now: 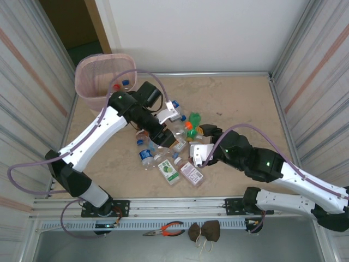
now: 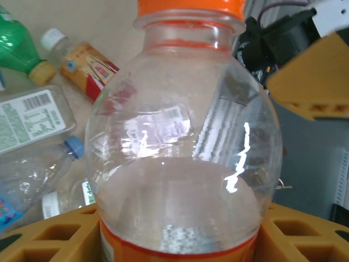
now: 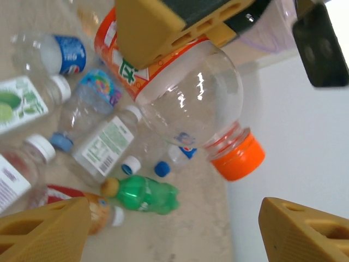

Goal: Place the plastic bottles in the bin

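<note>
Left gripper [image 1: 173, 143]: clenched on 1 clear bottle [image 2: 185, 153] with an orange cap [image 3: 238, 157], held off the table [image 1: 240, 103] over the pile. Right gripper [image 3: 174, 210]: released, 2 yellow fingers wide apart, nothing between them, just beside the held bottle.

Loose bottles on the table, right wrist view: at least 8, of which 1 green [image 3: 144, 195].

Bin [image 1: 95, 76]: far-left corner, upright. 2 caps show inside, 1 red [image 1: 115, 86] and 1 blue [image 1: 125, 83].

Beige table [image 1: 240, 103]; plastic bottles [image 1: 169, 171] scattered mid-table.
</note>
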